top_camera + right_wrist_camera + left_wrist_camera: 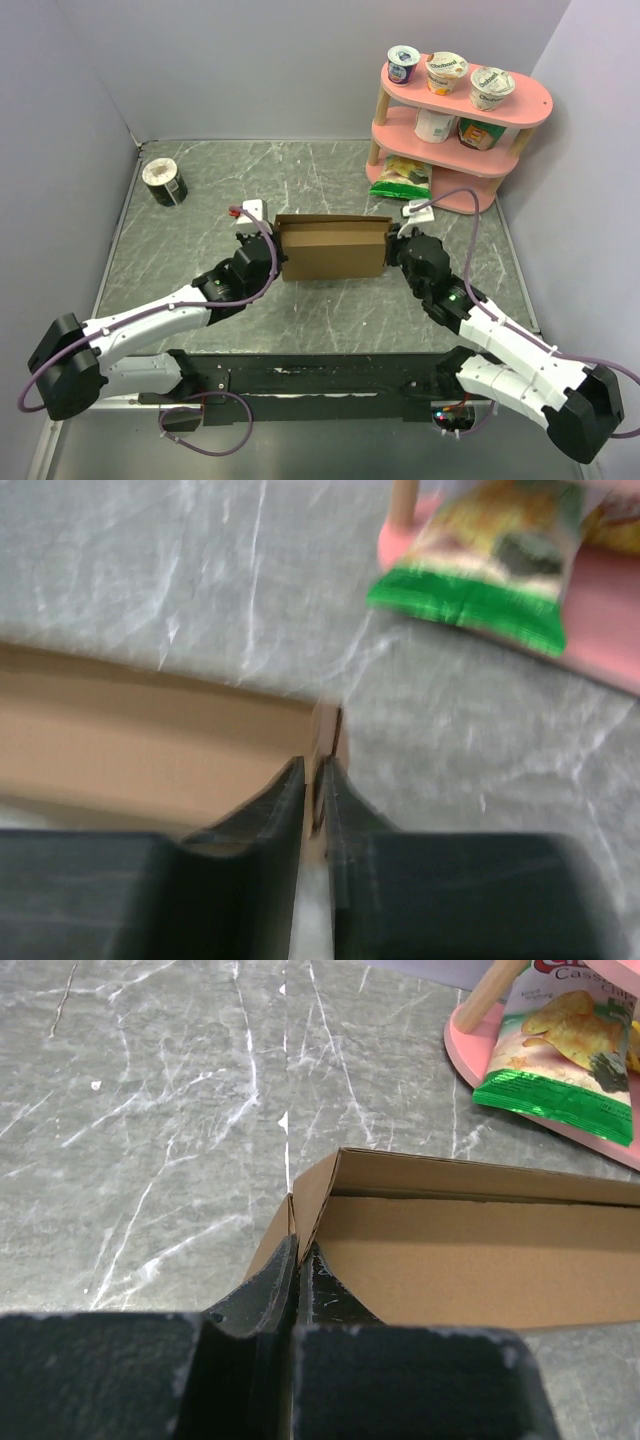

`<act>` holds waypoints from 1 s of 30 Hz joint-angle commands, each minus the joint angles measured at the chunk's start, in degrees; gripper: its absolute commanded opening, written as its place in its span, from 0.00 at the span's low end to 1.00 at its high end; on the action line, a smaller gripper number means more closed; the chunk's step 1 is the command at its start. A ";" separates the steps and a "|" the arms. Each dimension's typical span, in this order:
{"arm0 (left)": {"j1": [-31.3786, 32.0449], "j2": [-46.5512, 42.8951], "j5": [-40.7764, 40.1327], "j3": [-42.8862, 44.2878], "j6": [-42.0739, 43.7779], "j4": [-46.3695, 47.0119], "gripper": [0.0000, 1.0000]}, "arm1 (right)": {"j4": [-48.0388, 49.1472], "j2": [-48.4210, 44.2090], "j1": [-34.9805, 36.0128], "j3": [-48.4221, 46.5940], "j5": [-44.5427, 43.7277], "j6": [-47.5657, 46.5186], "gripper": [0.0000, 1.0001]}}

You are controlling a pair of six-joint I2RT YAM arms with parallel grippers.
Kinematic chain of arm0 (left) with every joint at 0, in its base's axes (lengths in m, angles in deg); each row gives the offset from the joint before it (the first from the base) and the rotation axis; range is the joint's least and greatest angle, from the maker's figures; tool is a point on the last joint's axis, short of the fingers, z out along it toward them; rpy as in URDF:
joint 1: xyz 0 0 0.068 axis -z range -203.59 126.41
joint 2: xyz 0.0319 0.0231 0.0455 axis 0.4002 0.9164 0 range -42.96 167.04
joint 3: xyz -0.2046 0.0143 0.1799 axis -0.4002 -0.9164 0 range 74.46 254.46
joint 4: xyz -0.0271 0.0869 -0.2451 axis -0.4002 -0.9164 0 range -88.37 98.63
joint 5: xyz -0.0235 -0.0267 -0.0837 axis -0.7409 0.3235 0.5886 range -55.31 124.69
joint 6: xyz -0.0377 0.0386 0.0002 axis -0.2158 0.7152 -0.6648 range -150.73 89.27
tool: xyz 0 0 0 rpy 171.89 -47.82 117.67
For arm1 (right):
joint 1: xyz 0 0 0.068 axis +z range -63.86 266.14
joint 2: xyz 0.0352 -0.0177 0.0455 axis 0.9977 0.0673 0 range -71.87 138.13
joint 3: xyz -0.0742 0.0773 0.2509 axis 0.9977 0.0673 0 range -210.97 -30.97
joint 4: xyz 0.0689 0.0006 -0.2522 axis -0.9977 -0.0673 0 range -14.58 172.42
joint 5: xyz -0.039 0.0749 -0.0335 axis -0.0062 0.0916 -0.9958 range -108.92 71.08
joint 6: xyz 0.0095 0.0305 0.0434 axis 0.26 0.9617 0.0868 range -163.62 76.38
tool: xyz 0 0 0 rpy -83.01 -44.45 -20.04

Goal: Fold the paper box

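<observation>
Two arms reach in from the near edge of the grey table (330,318) and meet the box (333,252) from opposite ends. The left gripper (274,252) is clenched on the box's left end wall. In the left wrist view its fingers (272,1285) pinch the upright cardboard at that corner. The right gripper (393,250) is clamped likewise on the box's right end. Its wrist view is blurred, but a thin cardboard edge stands between the pressed-together fingers (270,810).

The box is held above the table between the two, a shallow brown tray with its open side up. Its long axis runs left to right, straight from one gripper to the other. Neither arm is the nearer, since each holds its own end. Any coming fold likely turns on that line, with the box body lying inboard of each gripper.

Beyond the box's far-right corner a chip bag (401,177) lies at the foot of a pink shelf (530,100) carrying cups (446,70). Off the box's far-left side lies a dark roll (164,182).
</observation>
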 commanded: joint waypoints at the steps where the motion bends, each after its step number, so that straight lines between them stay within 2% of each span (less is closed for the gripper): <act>1: 2.81 6.44 5.11 -2.15 1.37 -10.46 0.01 | -13.38 -3.25 1.37 -0.80 3.44 0.93 0.43; 2: 3.16 6.79 4.85 -1.89 2.16 -10.64 0.01 | -14.62 -4.04 1.46 -2.02 3.61 0.93 0.58; 5: 3.60 7.59 4.76 -1.44 3.56 -10.46 0.01 | -19.01 -6.94 1.37 -4.49 3.09 1.28 0.70; 11: 3.78 7.94 5.81 -1.18 5.67 -9.93 0.01 | -24.64 -14.50 1.37 -7.04 1.51 1.54 0.74; 16: 3.78 7.24 6.08 -1.79 6.82 -9.50 0.01 | -21.05 -18.03 1.38 -10.38 3.78 1.72 0.75; 20: 3.86 6.36 6.43 -2.23 7.26 -8.88 0.01 | -16.13 -9.62 1.37 -16.17 4.84 0.05 0.75; 25: 3.86 5.65 6.52 -2.59 7.70 -8.35 0.01 | -4.81 1.11 1.37 -20.22 5.90 -2.67 0.75; 30: 3.95 6.18 6.69 -2.15 8.14 -8.00 0.01 | -0.92 12.72 1.46 -24.62 6.51 -3.29 0.74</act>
